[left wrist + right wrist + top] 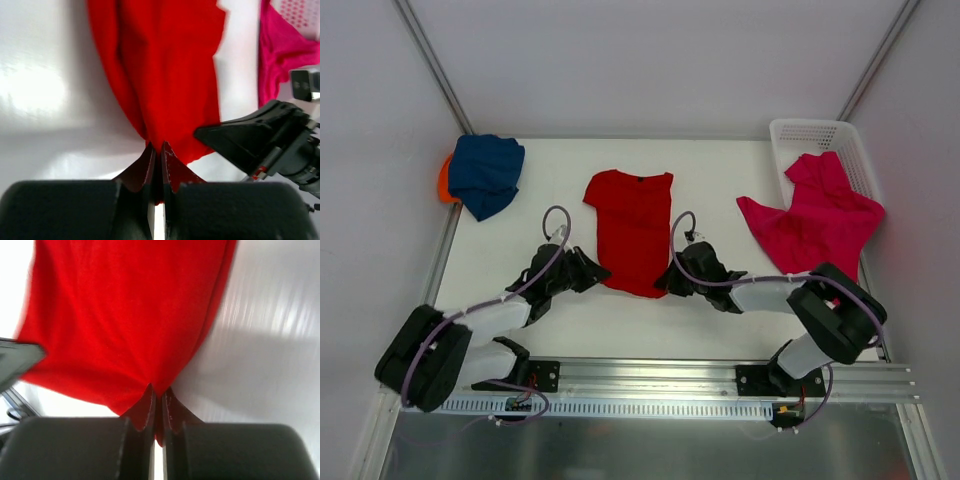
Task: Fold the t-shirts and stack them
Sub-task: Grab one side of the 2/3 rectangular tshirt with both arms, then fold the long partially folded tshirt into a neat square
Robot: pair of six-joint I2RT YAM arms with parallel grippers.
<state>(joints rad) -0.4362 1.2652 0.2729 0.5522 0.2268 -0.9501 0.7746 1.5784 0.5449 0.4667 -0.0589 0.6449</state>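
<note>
Left end effector [156,148], right end effector [158,391] clenched on red t-shirt [632,225] hem (near corners).

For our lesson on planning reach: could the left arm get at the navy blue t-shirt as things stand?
Probably not yet. The left gripper is shut on the hem of the red t-shirt and must let go first. The table up to the navy blue t-shirt looks bare, so the way seems free.
</note>
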